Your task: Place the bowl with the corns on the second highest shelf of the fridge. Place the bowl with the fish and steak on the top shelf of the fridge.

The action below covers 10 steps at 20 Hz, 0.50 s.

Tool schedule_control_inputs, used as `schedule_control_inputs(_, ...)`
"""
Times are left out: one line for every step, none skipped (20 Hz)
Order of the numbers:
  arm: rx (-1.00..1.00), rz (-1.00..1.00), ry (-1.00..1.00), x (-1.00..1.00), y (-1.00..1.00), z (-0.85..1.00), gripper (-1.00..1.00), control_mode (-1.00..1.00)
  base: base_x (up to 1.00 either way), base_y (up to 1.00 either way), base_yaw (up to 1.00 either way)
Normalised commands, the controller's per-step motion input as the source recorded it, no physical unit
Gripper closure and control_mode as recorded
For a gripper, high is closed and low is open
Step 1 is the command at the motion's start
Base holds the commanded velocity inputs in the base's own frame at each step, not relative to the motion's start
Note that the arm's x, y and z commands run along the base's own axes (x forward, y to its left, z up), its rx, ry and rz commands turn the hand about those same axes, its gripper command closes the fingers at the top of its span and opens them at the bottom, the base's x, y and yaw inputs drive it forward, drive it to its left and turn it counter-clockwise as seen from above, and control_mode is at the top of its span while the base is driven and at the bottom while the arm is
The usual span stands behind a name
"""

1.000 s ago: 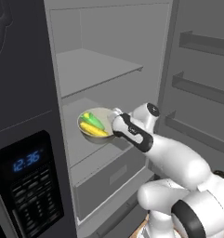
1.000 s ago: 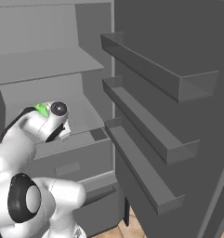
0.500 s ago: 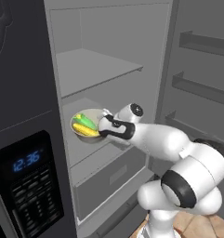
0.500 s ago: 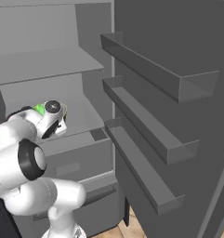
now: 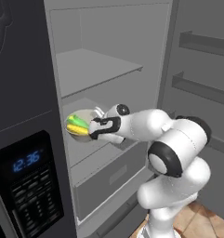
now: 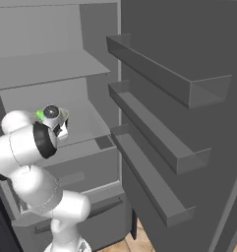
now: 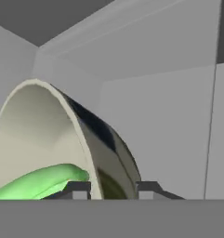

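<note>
The tool (image 7: pixel 113 188) straddles the bowl (image 5: pixel 80 124) rim, one finger inside and one outside; whether the fingers press the wall or have let go I cannot tell. The bowl sits at the second shelf (image 5: pixel 88 148) of the fridge (image 5: pixel 25 153), under the top shelf (image 5: pixel 92 67). It looks rigid, smooth and light; the rim is the natural hold. One bowl, two corns (image 5: pixel 77 124): one yellow, one green.

Surroundings, as we see them
We note tiled flooring (image 5: pixel 197 218) at lower right; we list no other furniture, windows or walls.
</note>
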Motion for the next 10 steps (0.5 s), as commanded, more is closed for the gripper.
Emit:
schedule_control_inputs(0.00, -0.03, 0.00, 0.00, 0.00, 0.11, -1.00, -1.00, 0.00, 0.00, 0.00)
schedule_control_inputs(0.02, -0.07, 0.00, -0.14, -0.03, 0.44, -1.00, -1.00, 0.00, 0.00, 0.00)
schedule_control_inputs(0.03, -0.10, 0.00, -0.55, -0.22, 0.79, -1.00, -1.00, 0.00, 0.00, 0.00)
schedule_control_inputs(0.05, -0.09, 0.00, -0.89, -0.41, 1.00, -1.00, -1.00, 0.00, 0.00, 0.00)
schedule_control_inputs(0.05, -0.07, -0.05, -1.00, -0.51, 1.00, -1.00, -1.00, 0.00, 0.00, 0.00)
schedule_control_inputs(0.06, -0.06, -0.09, -1.00, -0.58, 1.00, -1.00, -1.00, 0.00, 0.00, 0.00)
schedule_control_inputs(0.06, -0.05, -0.13, -1.00, -0.66, 1.00, -1.00, -1.00, 0.00, 0.00, 0.00)
schedule_control_inputs(0.08, -0.05, -0.11, -1.00, -0.69, 1.00, -1.00, -1.00, 0.00, 0.00, 0.00)
schedule_control_inputs(0.09, -0.05, -0.11, -1.00, -0.72, 1.00, -1.00, -1.00, 0.00, 0.00, 0.00)
schedule_control_inputs(0.07, -0.04, -0.13, -1.00, -0.72, 1.00, -1.00, -1.00, 0.00, 0.00, 0.00)
